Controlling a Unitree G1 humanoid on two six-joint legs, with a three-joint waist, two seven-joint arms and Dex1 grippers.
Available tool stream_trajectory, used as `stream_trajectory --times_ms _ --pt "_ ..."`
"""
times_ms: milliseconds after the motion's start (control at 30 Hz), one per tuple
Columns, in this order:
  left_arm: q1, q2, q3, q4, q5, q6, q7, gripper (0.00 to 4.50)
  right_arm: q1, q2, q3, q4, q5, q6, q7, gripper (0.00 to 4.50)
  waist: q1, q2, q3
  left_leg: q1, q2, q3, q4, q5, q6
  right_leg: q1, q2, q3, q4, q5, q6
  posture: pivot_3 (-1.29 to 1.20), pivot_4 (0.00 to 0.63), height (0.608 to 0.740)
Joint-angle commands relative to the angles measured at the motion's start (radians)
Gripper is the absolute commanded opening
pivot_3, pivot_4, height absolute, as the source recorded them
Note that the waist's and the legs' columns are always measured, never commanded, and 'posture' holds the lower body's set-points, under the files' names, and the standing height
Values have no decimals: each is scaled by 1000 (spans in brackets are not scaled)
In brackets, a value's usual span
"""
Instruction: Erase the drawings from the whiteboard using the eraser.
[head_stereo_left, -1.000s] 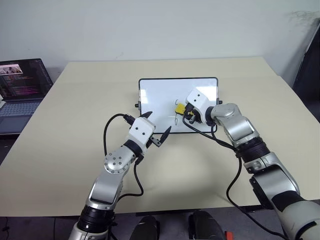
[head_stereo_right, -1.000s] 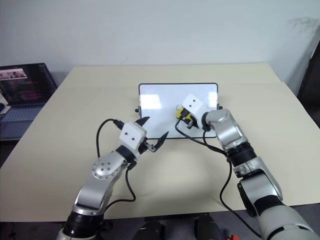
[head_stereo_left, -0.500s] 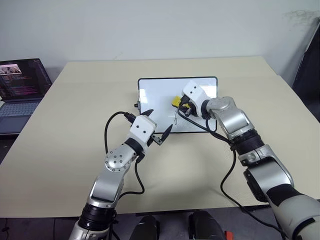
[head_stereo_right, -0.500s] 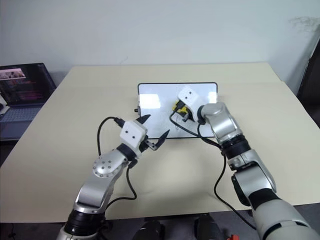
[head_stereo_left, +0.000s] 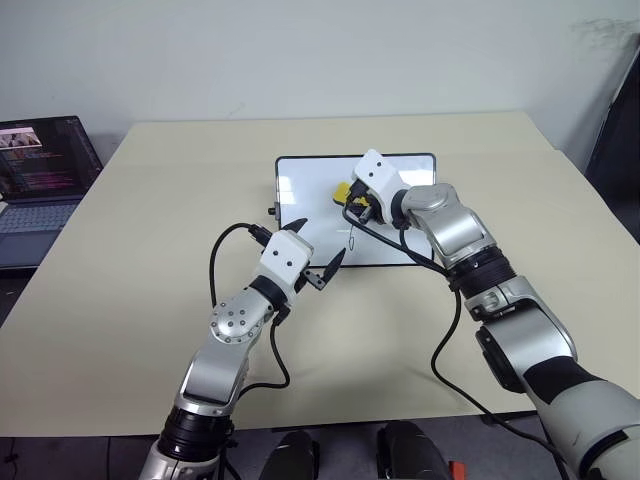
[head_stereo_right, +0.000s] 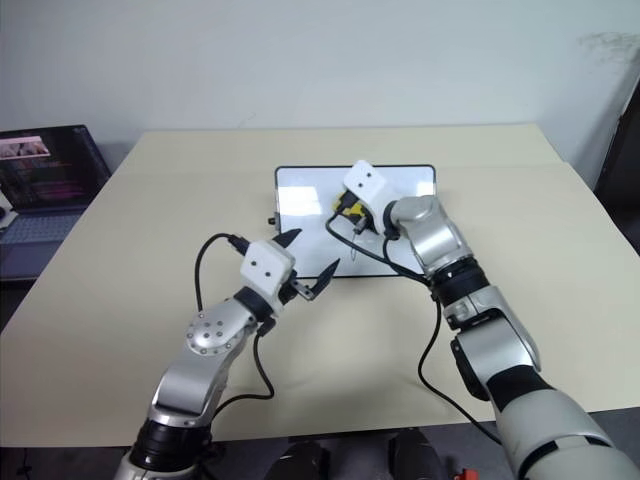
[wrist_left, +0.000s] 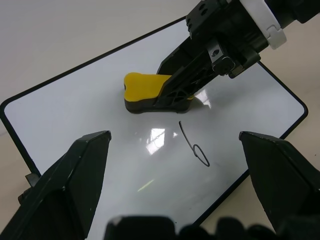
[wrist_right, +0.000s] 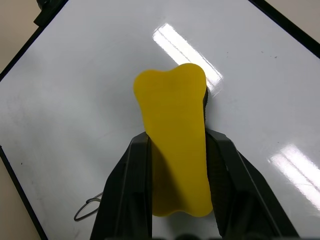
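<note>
The whiteboard lies flat on the beige table, past both arms. My right gripper is shut on the yellow eraser, whose dark underside rests on the board's middle. In the right wrist view its black fingers clamp both long sides of the eraser. One of the drawings, a thin black loop like a 6, stands near the board's front edge, just in front of the eraser. My left gripper hangs open over the board's front left corner, holding nothing.
An open laptop sits on a lower surface off the table's left edge. A black cable from my right wrist droops over the board's front edge. Bare tabletop surrounds the board on all sides.
My right gripper has slid the eraser toward the board's far side and a little left. A small mark seen beside the eraser earlier no longer shows. The left arm stayed still.
</note>
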Motion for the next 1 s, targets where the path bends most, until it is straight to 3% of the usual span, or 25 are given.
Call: stream_trajectory --times_ms 33,767,1000 --pt "-10 -5 2 -39 4 -7 9 4500 -1 -19 -8 -33 -10 -11 14 1144 1 0 0 0 0 0 0 0 0 0 0 0 0 0 0 0 150 740" --pt "-11 -12 -8 -44 1 -12 -1 4500 186 -252 8 -183 -48 65 107 1144 7 -1 0 0 -1 -1 1 0 0 2 0 -1 -1 0 1 0 150 740" --pt "-14 -11 -7 -45 -1 -11 -5 4500 201 -230 -49 -369 12 169 100 1144 7 -1 0 0 -1 -2 1 0 0 2 -1 -1 -1 0 1 0 150 740"
